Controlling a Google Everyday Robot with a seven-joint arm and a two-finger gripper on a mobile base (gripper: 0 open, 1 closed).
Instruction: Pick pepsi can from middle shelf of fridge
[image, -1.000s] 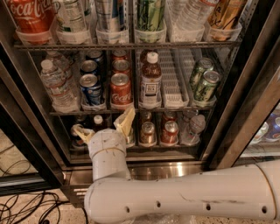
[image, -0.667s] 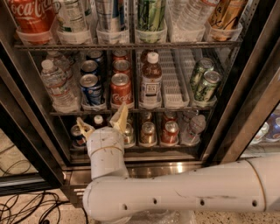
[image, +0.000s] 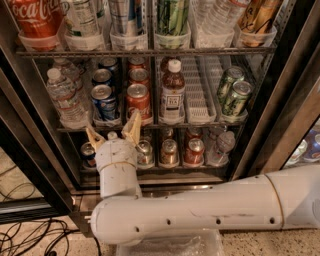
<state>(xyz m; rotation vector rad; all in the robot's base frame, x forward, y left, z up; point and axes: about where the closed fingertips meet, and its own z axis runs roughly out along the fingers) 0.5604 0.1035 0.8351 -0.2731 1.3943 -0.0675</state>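
The fridge (image: 278, 95) stands open with wire racks full of drinks. On the middle shelf (image: 200, 121), a lane of blue pepsi cans (image: 105, 101) runs back at centre-left, next to red Coca-Cola cans (image: 138, 99). My gripper (image: 113, 133) is open and empty. Its tan fingers (image: 132, 128) point up at the shelf's front edge, just below and in front of the front pepsi can. The white arm (image: 210, 207) reaches in from the lower right.
Water bottles (image: 62, 95) stand left of the pepsi lane. A brown tea bottle (image: 172, 92) and green cans (image: 234, 95) stand to the right. Cans (image: 194, 151) fill the lower shelf and most of the top one. Cables (image: 25, 235) lie on the floor at left.
My gripper has shifted a little left and turned slightly. Its fingers stay open.
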